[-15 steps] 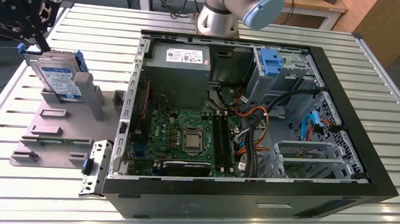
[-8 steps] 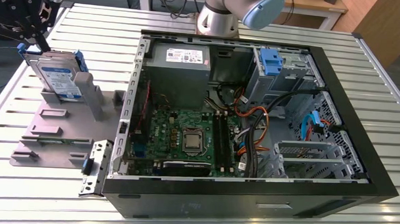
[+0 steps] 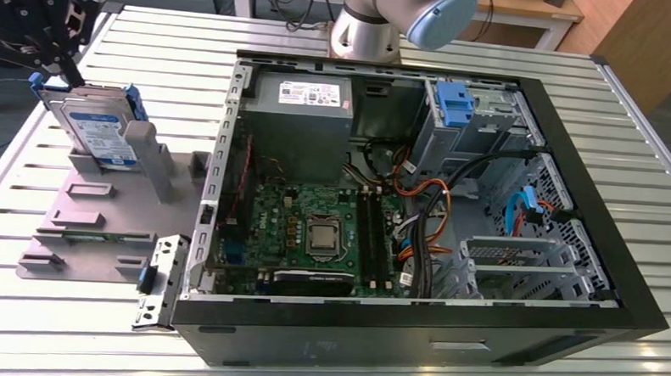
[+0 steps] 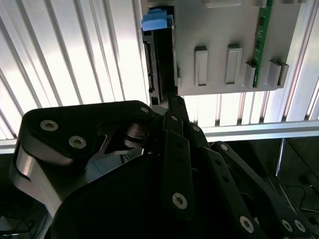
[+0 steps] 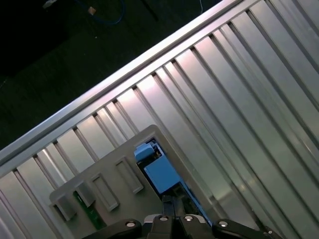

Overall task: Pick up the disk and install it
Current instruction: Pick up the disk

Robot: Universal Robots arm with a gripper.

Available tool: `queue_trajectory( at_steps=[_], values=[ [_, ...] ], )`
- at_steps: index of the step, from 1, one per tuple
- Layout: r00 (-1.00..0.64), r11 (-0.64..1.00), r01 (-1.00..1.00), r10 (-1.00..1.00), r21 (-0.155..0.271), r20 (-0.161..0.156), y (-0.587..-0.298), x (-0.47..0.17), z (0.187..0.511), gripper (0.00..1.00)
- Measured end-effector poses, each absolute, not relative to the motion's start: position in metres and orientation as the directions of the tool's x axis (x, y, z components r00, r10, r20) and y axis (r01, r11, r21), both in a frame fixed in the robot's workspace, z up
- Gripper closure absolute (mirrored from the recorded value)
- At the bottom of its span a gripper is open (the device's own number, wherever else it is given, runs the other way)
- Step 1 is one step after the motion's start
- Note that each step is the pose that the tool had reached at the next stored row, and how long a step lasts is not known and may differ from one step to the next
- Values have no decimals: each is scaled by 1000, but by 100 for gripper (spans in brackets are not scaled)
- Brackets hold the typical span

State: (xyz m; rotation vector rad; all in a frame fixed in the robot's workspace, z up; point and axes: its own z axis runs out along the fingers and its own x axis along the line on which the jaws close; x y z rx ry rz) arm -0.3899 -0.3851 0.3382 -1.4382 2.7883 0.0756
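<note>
The silver disk (image 3: 94, 131), blue-and-white labelled and blue-bracketed, stands upright in a grey fixture (image 3: 84, 238) by the table's (image 3: 69, 321) edge. My gripper (image 3: 63, 76) sits at its top. I cannot tell whether it grips.

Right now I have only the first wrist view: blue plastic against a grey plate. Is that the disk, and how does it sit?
Observer: Yes. In the exterior view the disk stands upright on edge in a grey stand.
Operator: Where is the gripper?
Observer: The gripper is at the disk's top edge, on the exterior view's left.
Operator: And the case?
Observer: The case lies open beside the stand, on the exterior view's right, with a blue tab at its far end.
</note>
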Motion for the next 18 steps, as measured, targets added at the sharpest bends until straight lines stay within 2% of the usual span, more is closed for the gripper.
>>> queue_trajectory(
  at_steps=[18],
  values=[
    [-510, 509, -860, -860, 41, -25, -385, -390, 338, 89]
  ],
)
